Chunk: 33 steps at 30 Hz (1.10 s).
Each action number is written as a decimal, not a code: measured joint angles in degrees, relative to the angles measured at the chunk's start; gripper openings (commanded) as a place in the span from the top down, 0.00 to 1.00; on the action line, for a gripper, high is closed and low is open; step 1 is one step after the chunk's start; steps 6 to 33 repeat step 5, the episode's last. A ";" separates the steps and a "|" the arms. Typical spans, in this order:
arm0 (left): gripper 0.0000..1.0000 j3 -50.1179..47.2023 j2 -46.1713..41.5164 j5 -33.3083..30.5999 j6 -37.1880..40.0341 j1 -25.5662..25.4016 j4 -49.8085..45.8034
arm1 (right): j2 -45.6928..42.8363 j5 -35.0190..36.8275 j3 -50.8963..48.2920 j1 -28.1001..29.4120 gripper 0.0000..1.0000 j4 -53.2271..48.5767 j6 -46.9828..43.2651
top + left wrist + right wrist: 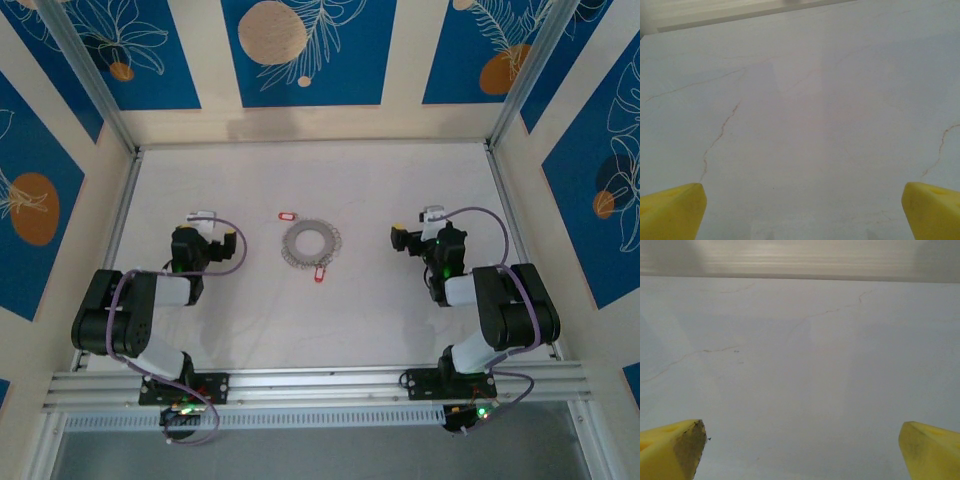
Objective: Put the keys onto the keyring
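The silvery ridged keyring lies flat in the middle of the table. One red-rimmed, pale-centred key tag lies just beyond it to the left, apart from the ring. A second red key touches the ring's near right edge. My left gripper hangs left of the ring and my right gripper right of it, both well clear of it. In the left wrist view the left gripper is open, its yellow fingertips wide apart over bare table. The right gripper is likewise open, fingertips holding nothing.
The white marbled tabletop is fenced by aluminium rails and blue patterned walls. Purple cables loop along both arms. The back wall's foot runs across the right wrist view.
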 measured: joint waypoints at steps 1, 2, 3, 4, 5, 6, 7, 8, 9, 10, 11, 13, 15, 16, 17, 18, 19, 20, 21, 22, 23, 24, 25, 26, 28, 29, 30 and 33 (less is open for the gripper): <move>0.00 0.00 0.00 0.00 0.00 0.00 0.00 | 0.00 0.02 0.13 0.00 0.01 -0.42 0.07; 0.00 0.00 0.00 0.00 0.00 0.00 0.00 | 0.00 0.02 0.20 -0.04 0.01 -0.83 0.22; 0.00 0.00 0.00 0.00 0.00 0.00 0.00 | 0.00 0.02 0.22 -0.04 0.01 -1.22 0.24; 0.00 0.00 0.00 0.00 0.00 0.00 0.00 | 0.00 0.02 0.22 -0.04 0.01 -1.49 0.24; 0.00 0.00 0.00 0.00 0.00 0.00 0.00 | 0.00 0.02 0.22 -0.04 0.01 -1.68 0.26; 0.00 0.00 0.00 0.00 0.00 0.00 0.00 | 0.00 0.02 0.22 -0.04 0.01 -1.68 0.26; 0.00 0.00 0.00 0.00 0.00 0.00 0.00 | 0.00 0.02 0.22 -0.04 0.01 -1.68 0.26; 0.00 0.00 0.00 0.00 0.00 0.00 0.00 | 0.00 0.02 0.22 -0.04 0.01 -1.68 0.26; 0.00 0.00 0.00 0.00 0.00 0.00 0.00 | 0.00 0.02 0.22 -0.04 0.01 -1.68 0.26; 0.00 0.00 0.00 0.00 0.00 0.00 0.00 | 0.00 0.02 0.22 -0.04 0.01 -1.68 0.26; 0.00 0.00 0.00 0.00 0.00 0.00 0.00 | 0.00 0.02 0.22 -0.04 0.01 -1.68 0.26; 0.00 0.00 0.00 0.00 0.00 0.00 0.00 | 0.00 0.02 0.22 -0.04 0.01 -1.68 0.26; 0.00 0.00 0.00 0.00 0.00 0.00 0.00 | 0.00 0.02 0.22 -0.04 0.01 -1.68 0.26; 0.00 0.00 0.00 0.00 0.00 0.00 0.00 | 0.00 0.02 0.22 -0.04 0.01 -1.68 0.26; 0.00 0.00 0.00 0.00 0.00 0.00 0.00 | 0.00 0.02 0.22 -0.04 0.01 -1.68 0.26; 0.00 0.00 0.00 0.00 0.00 0.00 0.00 | 0.00 0.02 0.22 -0.04 0.01 -1.68 0.26; 0.00 0.00 0.00 0.00 0.00 0.00 0.00 | 0.00 0.02 0.22 -0.04 0.01 -1.68 0.26; 0.00 0.00 0.00 0.00 0.00 0.00 0.00 | 0.00 0.02 0.22 -0.04 0.01 -1.68 0.26; 0.00 0.00 0.00 0.00 0.00 0.00 0.00 | 0.00 0.02 0.22 -0.04 0.01 -1.68 0.26; 0.00 0.00 0.00 0.00 0.00 0.00 0.00 | 0.00 0.02 0.22 -0.04 0.01 -1.68 0.26; 0.00 0.00 0.00 0.00 0.00 0.00 0.00 | 0.00 0.02 0.22 -0.04 0.01 -1.68 0.26; 0.00 0.00 0.00 0.00 0.00 0.00 0.00 | 0.00 0.02 0.22 -0.04 0.01 -1.68 0.26; 0.00 0.00 0.00 0.00 0.00 0.00 0.00 | 0.00 0.02 0.22 -0.04 0.01 -1.68 0.26; 0.00 0.00 0.00 0.00 0.00 0.00 0.00 | 0.00 0.02 0.22 -0.04 0.01 -1.68 0.26; 0.00 0.00 0.00 0.00 0.00 0.00 0.00 | 0.00 0.02 0.22 -0.04 0.01 -1.68 0.26; 0.00 0.00 0.00 0.00 0.00 0.00 0.00 | 0.00 0.02 0.22 -0.04 0.01 -1.68 0.26; 0.00 0.00 0.00 0.00 0.00 0.00 0.00 | 0.00 0.02 0.22 -0.04 0.01 -1.68 0.26; 0.00 0.00 0.00 0.00 0.00 0.00 0.00 | 0.00 0.02 0.22 -0.04 0.01 -1.68 0.26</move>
